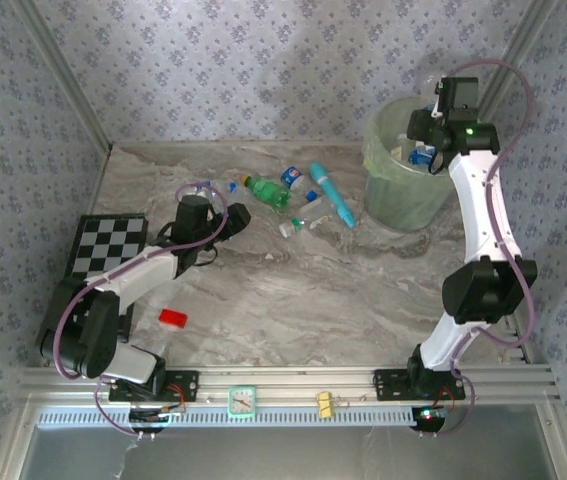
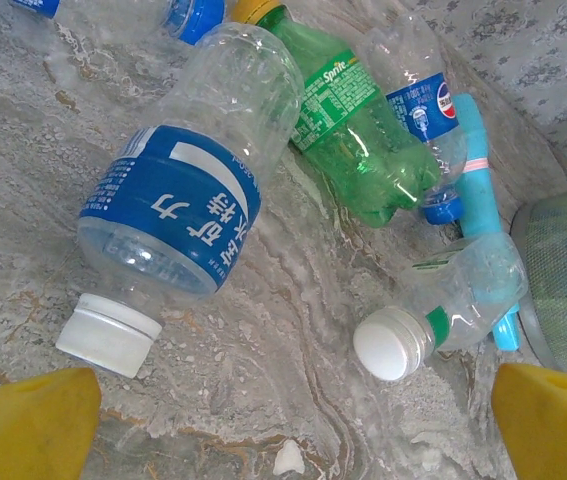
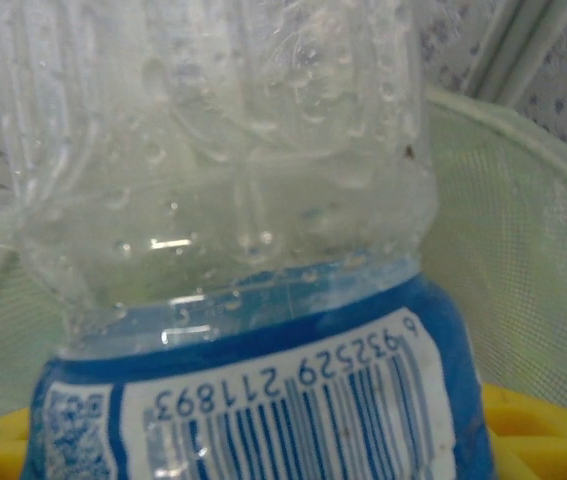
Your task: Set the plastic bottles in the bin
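Note:
Several plastic bottles lie at the back middle of the table: a green one (image 1: 266, 192), a Pepsi-labelled one (image 1: 291, 177) and a small clear one (image 1: 293, 226). My left gripper (image 1: 233, 215) stands open just short of them. Its yellow fingertips (image 2: 23, 430) frame bare table, beyond which lie a clear blue-labelled bottle (image 2: 173, 210), the green Sprite bottle (image 2: 358, 140) and the small white-capped bottle (image 2: 443, 305). My right gripper (image 1: 425, 140) hangs over the pale green bin (image 1: 403, 190), shut on a clear blue-labelled bottle (image 3: 233, 300), with the bin's wall (image 3: 523, 250) behind it.
A slim teal tube (image 1: 330, 193) lies between the bottles and the bin. A checkerboard (image 1: 108, 245) sits at the left and a small red block (image 1: 172, 318) near the front. Papered walls close in the back and both sides.

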{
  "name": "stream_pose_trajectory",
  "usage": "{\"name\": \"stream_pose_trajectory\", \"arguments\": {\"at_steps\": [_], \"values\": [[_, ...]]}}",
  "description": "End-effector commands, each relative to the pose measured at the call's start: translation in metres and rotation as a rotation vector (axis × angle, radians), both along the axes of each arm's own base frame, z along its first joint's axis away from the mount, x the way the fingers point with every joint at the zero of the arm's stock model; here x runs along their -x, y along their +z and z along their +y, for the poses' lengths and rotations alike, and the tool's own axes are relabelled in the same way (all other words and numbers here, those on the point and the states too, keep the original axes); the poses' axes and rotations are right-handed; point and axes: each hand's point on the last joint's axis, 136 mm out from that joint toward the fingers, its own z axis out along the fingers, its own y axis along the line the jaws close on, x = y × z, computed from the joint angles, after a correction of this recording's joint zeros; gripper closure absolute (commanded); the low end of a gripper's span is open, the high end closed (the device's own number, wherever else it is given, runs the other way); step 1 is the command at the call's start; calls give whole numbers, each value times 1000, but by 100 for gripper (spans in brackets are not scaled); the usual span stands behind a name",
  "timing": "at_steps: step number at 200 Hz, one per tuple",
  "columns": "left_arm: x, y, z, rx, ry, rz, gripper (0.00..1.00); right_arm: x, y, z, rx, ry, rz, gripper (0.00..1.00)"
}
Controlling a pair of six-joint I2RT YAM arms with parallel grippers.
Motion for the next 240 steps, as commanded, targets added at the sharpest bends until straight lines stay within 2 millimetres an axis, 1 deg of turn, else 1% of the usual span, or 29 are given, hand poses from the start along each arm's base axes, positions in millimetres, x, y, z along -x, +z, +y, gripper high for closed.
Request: {"name": "stream_pose_trajectory", "arguments": {"at_steps": [1,22,46,55,64,86,106,119,133,161,188,216,218,223,240], "values": [[-3,9,-2,-14,-17,-24,0,11,-15,-19,40,-80,100,54],[-3,7,-2,-18,-20,-18,0,14,-30,-28,75,-108,153,52],[-4,7,-4,-14,-26,-16,0,15,-39,-36,86,-129,183,48],[-4,7,-4,-11,-26,-16,0,14,-40,-39,81,-137,185,45],[-4,8,-4,-11,-27,-18,0,14,-39,-41,80,-141,183,40],[-5,10,-5,-4,-25,-20,0,12,-29,-43,81,-153,153,25],[-5,12,-6,-3,-28,-22,0,12,-11,-44,98,-169,108,12],[-6,14,-6,-4,-30,-26,0,14,2,-42,105,-169,75,1],[-6,15,-6,-6,-32,-27,0,17,18,-38,113,-161,29,0],[-8,17,-7,-10,-36,-29,0,28,49,-21,136,-128,-66,0],[-11,21,-8,-18,-42,-38,0,40,71,8,107,-48,-167,0],[-14,27,-8,-54,-60,-61,0,51,83,46,-28,92,-267,0],[-14,27,-8,-58,-62,-63,0,53,80,49,-39,104,-261,0],[-15,28,-8,-67,-69,-68,0,54,84,56,-69,128,-292,0],[-17,33,-9,-106,-99,-88,0,62,82,80,-160,225,-328,0]]}}
